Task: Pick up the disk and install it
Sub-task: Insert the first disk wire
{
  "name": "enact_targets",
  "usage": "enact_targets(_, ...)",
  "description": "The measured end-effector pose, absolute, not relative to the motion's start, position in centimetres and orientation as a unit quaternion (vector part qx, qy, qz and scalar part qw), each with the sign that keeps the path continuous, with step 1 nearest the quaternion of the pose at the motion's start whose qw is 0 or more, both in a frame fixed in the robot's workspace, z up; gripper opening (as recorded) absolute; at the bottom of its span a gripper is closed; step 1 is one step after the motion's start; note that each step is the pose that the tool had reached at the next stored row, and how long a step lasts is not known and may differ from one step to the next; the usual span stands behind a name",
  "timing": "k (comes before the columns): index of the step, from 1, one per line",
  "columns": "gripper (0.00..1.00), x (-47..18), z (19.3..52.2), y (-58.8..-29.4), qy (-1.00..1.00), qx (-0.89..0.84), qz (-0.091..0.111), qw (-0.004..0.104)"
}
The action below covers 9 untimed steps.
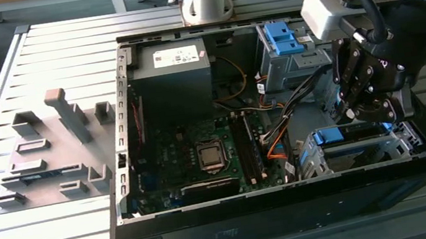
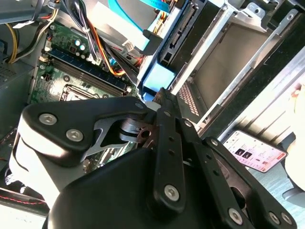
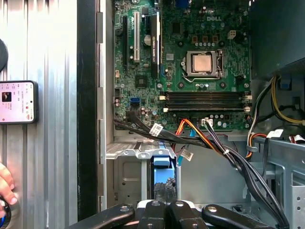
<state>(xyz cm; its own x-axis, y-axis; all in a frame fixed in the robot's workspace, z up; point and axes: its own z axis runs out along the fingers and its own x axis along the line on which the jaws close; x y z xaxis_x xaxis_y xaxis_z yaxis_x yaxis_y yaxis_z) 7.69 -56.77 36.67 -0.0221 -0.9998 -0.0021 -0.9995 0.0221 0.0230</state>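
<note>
Generally, the scene is laid out for work inside an open computer case (image 1: 292, 208) lying on its side on a slatted metal worktop (image 1: 60, 41). At the exterior view's left a set of grey fixtures (image 1: 51, 161) stands on the worktop, well apart from the case and untouched; I judge them to be holders for parts, parked out of the arm's reach path. Inside the case, the power supply (image 1: 176, 68) sits in the far corner, with the motherboard (image 1: 192, 147) below it, both fitted. A bundle of cables (image 1: 277, 129) runs across from the board towards the drive side, close to the bay, and is a likely snag point. Further right, a blue bracket (image 1: 281, 36) with no drive stands in the far cage. The gripper (image 1: 367, 115) hangs tip-down over the near cage (image 1: 310, 159) at the exterior view's right, presumably held upright so that it meets the bay squarely. The disk (image 1: 350, 133) stands in that near cage, on edge between the cage walls, its blue rail facing upward just under the gripper. In the second wrist view, the rail's blue end (image 2: 156, 78) sits just beyond the gripper tip. The fingers are shut and free of the rail. Whether the disk is fully home cannot be told. In the first wrist view, a phone (image 3: 18, 101) lies on the worktop outside the case, with a person's hand (image 3: 5, 183) near it, clear of the arm.
</note>
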Motion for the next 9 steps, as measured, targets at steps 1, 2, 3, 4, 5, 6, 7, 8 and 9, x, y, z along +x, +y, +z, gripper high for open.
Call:
enact_targets(1,0.11,7.69,36.67,-56.77,-0.715,0.699,-0.009,0.007)
enact_targets(2,0.11,7.69,36.67,-56.77,-0.715,0.699,-0.009,0.007)
enact_targets(3,0.11,7.69,36.67,-56.77,-0.715,0.699,-0.009,0.007)
enact_targets(4,0.11,7.69,36.67,-56.77,-0.715,0.699,-0.009,0.007)
enact_targets(5,0.11,7.69,36.67,-56.77,-0.715,0.699,-0.009,0.007)
enact_targets(6,0.11,7.69,36.67,-56.77,-0.715,0.699,-0.009,0.007)
enact_targets(7,0.11,7.69,36.67,-56.77,-0.715,0.699,-0.009,0.007)
enact_targets(8,0.11,7.69,36.67,-56.77,-0.715,0.699,-0.009,0.007)
enact_targets(9,0.11,7.69,36.67,-56.77,-0.715,0.699,-0.009,0.007)
